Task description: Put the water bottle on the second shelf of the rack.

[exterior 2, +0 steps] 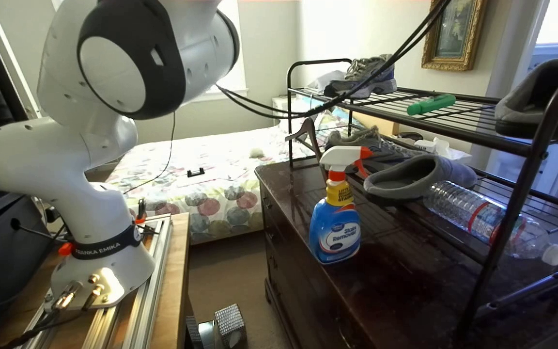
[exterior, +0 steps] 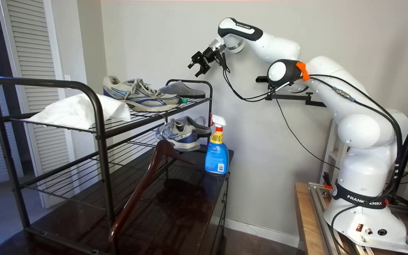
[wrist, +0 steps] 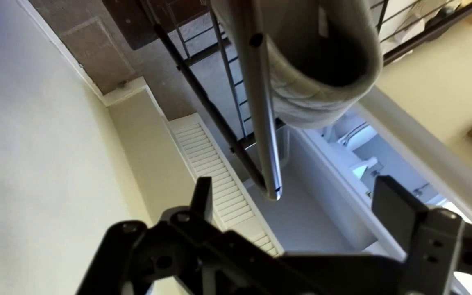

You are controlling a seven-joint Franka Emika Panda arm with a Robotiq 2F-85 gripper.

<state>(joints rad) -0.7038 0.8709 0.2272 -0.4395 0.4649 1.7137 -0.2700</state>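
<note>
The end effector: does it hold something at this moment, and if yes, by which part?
Nothing is held: the end effector is open, and the bottle lies in the rack.

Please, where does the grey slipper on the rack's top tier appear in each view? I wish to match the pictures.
In an exterior view: the grey slipper is above and slightly left of centre.
In an exterior view: the slipper is at the right edge, upper half.
Wrist view: the slipper is at the top, mostly right of centre.
Landmark in all three: the rack's rounded end tube, next to the slipper.
</note>
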